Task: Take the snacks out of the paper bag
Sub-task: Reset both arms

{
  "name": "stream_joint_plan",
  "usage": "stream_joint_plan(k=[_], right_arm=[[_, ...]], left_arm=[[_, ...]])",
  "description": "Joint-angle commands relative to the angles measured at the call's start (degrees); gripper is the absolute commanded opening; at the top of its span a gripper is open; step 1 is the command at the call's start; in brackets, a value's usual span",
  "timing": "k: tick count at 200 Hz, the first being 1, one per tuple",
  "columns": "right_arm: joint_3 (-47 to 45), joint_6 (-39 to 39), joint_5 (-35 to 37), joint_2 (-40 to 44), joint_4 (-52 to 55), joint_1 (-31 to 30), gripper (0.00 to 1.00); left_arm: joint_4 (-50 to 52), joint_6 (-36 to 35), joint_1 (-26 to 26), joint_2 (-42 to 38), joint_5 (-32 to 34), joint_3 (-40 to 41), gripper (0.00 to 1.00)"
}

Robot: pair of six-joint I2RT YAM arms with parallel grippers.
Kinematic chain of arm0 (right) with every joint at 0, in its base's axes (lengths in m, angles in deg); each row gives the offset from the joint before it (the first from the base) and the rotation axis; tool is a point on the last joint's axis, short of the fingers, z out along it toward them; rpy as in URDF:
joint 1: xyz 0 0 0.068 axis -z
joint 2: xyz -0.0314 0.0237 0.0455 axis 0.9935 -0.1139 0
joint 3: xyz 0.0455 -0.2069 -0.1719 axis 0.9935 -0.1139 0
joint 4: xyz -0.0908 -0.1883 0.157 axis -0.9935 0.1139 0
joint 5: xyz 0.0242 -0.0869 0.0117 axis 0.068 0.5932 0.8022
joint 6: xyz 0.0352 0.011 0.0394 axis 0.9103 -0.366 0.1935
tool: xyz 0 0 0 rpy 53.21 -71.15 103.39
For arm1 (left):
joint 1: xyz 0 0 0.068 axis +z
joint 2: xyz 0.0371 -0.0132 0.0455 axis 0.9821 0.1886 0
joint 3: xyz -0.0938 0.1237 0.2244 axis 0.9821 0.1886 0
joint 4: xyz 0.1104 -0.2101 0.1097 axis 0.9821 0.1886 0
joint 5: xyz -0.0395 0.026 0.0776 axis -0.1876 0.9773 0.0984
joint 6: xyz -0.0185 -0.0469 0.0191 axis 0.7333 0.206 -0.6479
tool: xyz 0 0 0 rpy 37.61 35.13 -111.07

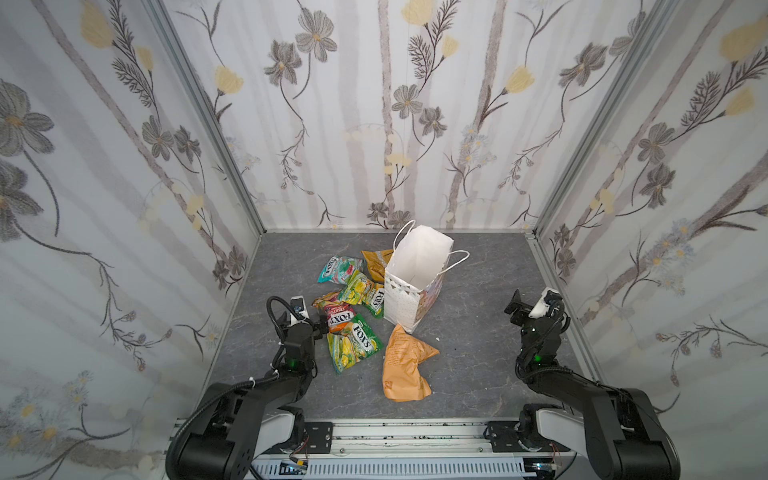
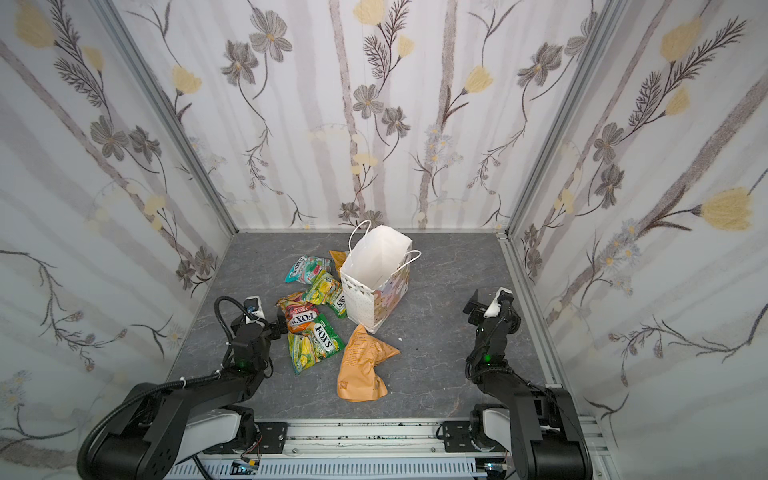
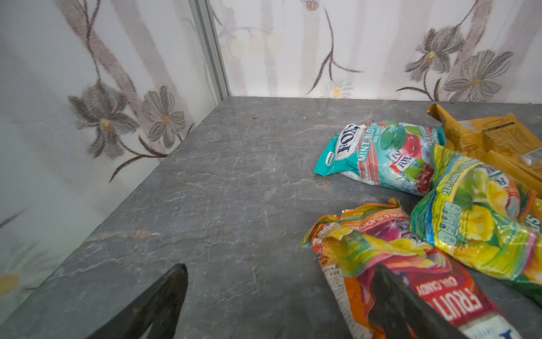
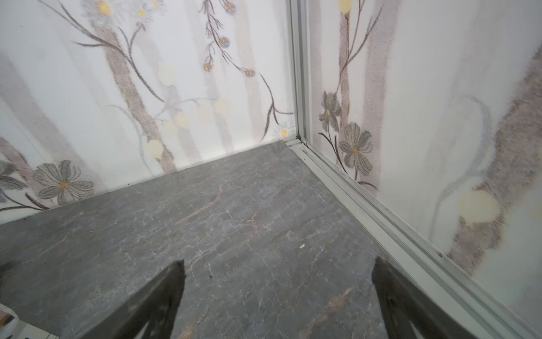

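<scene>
Along the near edge of the counter, both arm bases are being carried on a metal rail. Just beyond, on the robot's left, the left hand is being held spread wide and low over the counter, with nothing being gripped. In the left wrist view one finger is being shown in front of the red-orange packet, and contact cannot be told. On the robot's right, the right hand is also being held spread wide over bare counter beside the side wall, well apart from every packet.

Between the arms, the orange-tan pouch is being seen lying crumpled, nearest the rail. To its left, a green-yellow packet and the red-orange packet are being seen overlapping; which lies on top cannot be told. Behind them, a second green-yellow packet is being seen just beside the foot of the paper bag. Farther back, the teal-pink packet is being seen lying flat, and the yellow-orange chip bag is being partly hidden by the bag's wall.

The paper bag is being seen upright toward the back middle of the counter, its mouth open, with only white inner walls being shown. Its left flank is being crowded by the packets. The counter is being enclosed on three sides by floral walls.
</scene>
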Motion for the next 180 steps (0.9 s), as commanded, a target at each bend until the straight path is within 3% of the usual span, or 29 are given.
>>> stream_joint_plan(k=[1,11,27,47,68,93,180], right_arm=[[-1.6,-5.8,-4.3,-5.9,-19.0,-1.3,1.00],[-2.2,-7.0,-4.2,-7.7,-22.8,-2.1,1.00],[0.4,-6.8,-5.2,-5.2,-13.3,-2.2,1.00],[2.0,-6.5,-3.5,-7.3,-13.9,-2.1,1.00],[2.5,-6.5,-3.3,-6.7,-11.6,-2.2,1.00],[2.3,-6.6,-3.3,-6.8,-12.3,-2.3,1.00],[2.4,-6.5,-3.3,-6.8,-12.2,-2.3,1.00]], left_arm=[[-12.5,-4.2,1.0,6.8,-4.1,-3.0,1.00],[-12.1,-2.7,2.6,8.8,-4.7,-4.2,1.00],[-14.1,-0.9,4.9,12.7,-8.0,-4.6,1.00],[-22.6,-0.8,5.7,20.0,-8.2,-4.4,1.00],[-14.6,1.4,7.0,17.0,-9.1,-6.3,1.00],[-0.1,3.9,7.6,16.4,-4.2,-13.4,1.00],[0.5,4.7,8.1,16.1,-4.0,-13.4,1.00]])
